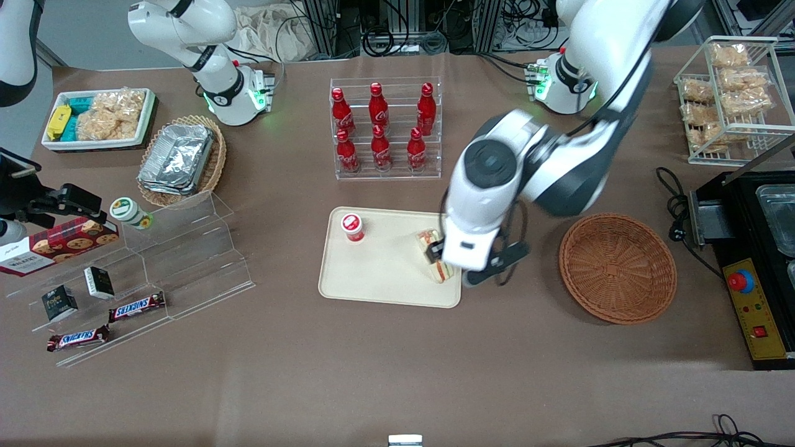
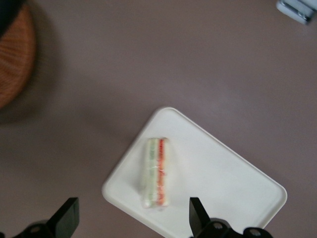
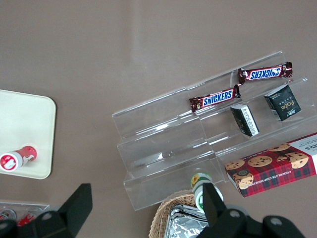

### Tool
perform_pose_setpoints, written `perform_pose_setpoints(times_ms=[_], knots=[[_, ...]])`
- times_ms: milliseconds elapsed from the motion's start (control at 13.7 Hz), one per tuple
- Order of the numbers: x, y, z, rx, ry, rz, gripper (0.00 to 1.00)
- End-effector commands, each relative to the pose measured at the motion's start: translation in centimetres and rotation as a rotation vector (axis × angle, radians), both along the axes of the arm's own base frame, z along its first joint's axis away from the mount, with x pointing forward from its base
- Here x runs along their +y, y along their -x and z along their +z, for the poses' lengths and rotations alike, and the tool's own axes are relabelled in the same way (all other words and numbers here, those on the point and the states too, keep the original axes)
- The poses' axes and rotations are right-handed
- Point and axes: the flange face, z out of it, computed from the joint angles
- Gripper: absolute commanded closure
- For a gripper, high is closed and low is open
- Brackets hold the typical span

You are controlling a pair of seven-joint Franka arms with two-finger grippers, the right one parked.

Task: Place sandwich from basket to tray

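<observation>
The sandwich (image 1: 442,271) lies on the cream tray (image 1: 385,279), near the tray's end that faces the basket, its red and green stripes showing. In the left wrist view the sandwich (image 2: 157,172) rests flat on the tray (image 2: 223,183) close to a rounded corner. My gripper (image 1: 436,253) hovers just above it and hides its middle in the front view. The gripper (image 2: 132,204) is open, both black fingers spread wide and clear of the bread. The reddish-brown basket (image 1: 618,268) stands beside the tray toward the working arm's end, with nothing in it; its edge (image 2: 12,64) shows in the wrist view.
A small red-capped bottle (image 1: 353,226) stands on the tray's other end. A clear rack of red cola bottles (image 1: 385,127) is farther from the front camera. A black appliance (image 1: 754,267) sits next to the basket. A clear stepped shelf (image 1: 180,261) with snacks lies toward the parked arm's end.
</observation>
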Motion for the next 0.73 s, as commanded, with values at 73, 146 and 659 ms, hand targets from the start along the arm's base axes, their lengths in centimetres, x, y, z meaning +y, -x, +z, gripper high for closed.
perform_pose_setpoints(times_ms=[73, 146, 659], knots=[[10.2, -0.7, 5.4, 0.03, -0.01, -0.068, 0.0], [12.2, -0.9, 5.9, 0.036, -0.019, -0.107, 0.0], [29.5, -0.7, 8.1, 0.064, -0.012, -0.398, 0.0]])
